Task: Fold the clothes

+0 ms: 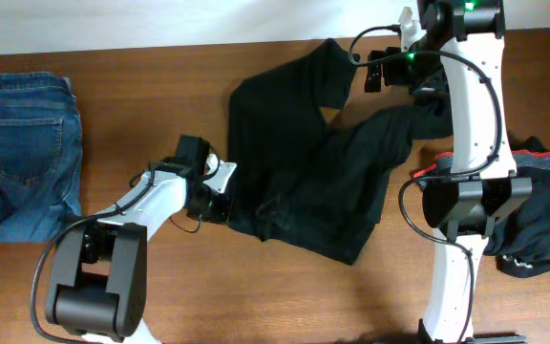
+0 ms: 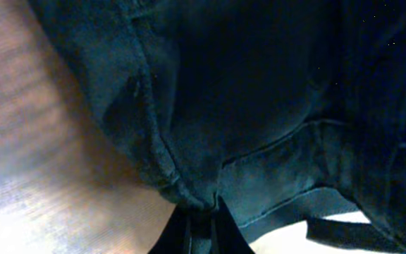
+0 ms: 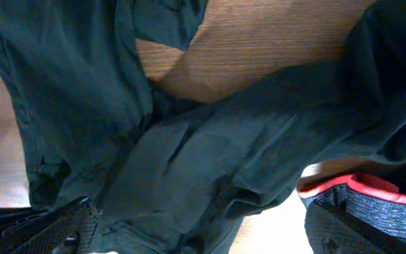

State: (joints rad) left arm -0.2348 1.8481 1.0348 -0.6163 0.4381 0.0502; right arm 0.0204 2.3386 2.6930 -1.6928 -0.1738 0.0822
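Black trousers (image 1: 313, 162) lie spread and rumpled across the middle of the wooden table. One leg reaches toward the far edge and the other runs right, up to my right arm. My left gripper (image 1: 216, 203) is at the trousers' left lower edge. In the left wrist view its jaws (image 2: 199, 227) are shut on a bunched seam of the black fabric (image 2: 259, 106). My right gripper (image 1: 426, 96) hangs over the right leg's end. In the right wrist view its fingers (image 3: 203, 233) are spread wide above the trousers (image 3: 210, 155).
Folded blue jeans (image 1: 22, 153) lie at the left edge of the table. A heap of dark clothes with a grey, red-trimmed garment (image 1: 542, 205) sits at the right beside the right arm's base. The red-trimmed garment also shows in the right wrist view (image 3: 372, 197).
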